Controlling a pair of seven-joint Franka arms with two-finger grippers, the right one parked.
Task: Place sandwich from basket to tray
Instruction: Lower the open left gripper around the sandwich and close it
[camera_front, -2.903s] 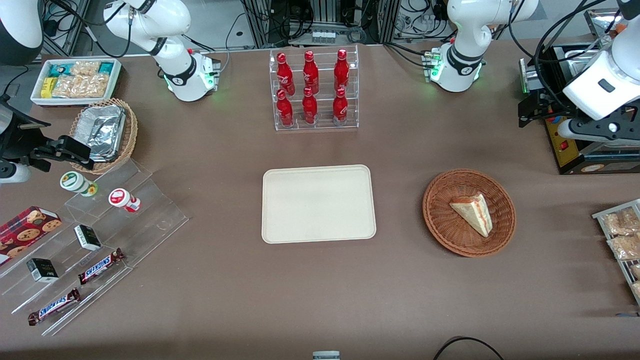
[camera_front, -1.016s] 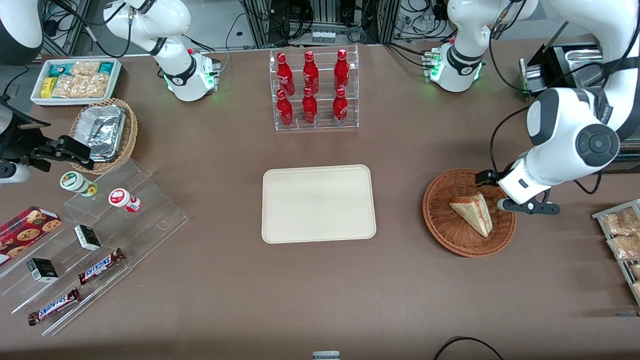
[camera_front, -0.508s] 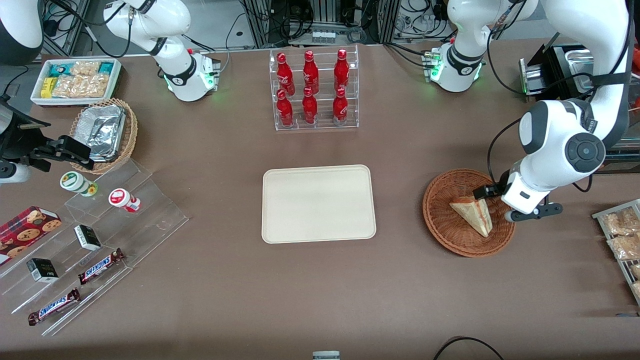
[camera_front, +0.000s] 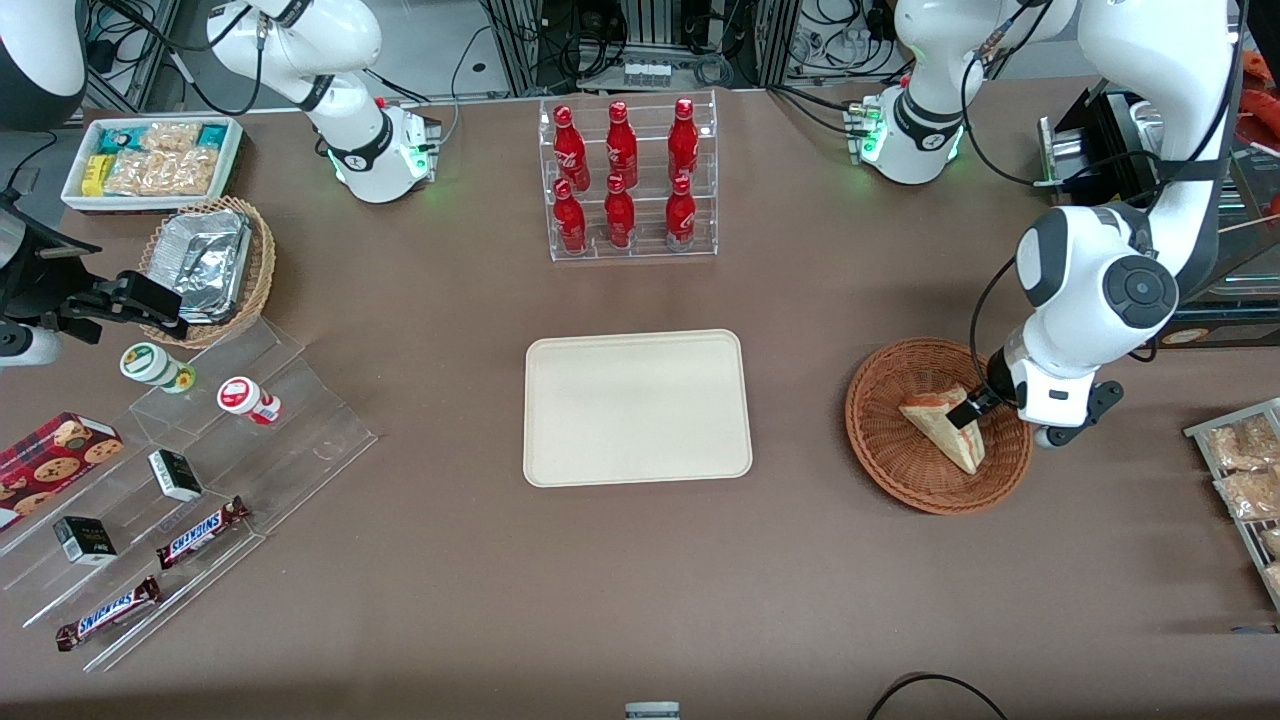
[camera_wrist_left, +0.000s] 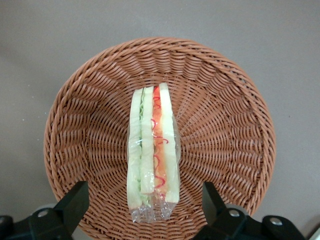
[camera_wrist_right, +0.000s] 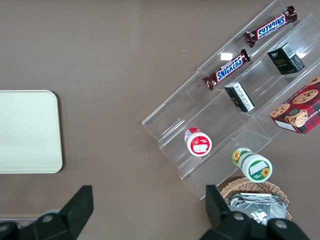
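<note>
gripper (camera_wrist_left: 142, 202): fingers spread apart, straddling sandwich's wide end, above basket | sandwich (camera_wrist_left: 152, 150): on edge in basket (camera_wrist_left: 225, 120) | tray (camera_front: 637, 407): bare, well apart from basket

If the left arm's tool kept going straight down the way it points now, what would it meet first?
Most likely the sandwich: the open tool hangs over it with a finger on each side, in the basket. Its height above is unclear.

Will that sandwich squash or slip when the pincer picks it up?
Probably soft: the sandwich is pale bread, so it may squash. Its clear wrap looks glossy, perhaps slippery. The open pincer straddles it above the basket.
</note>
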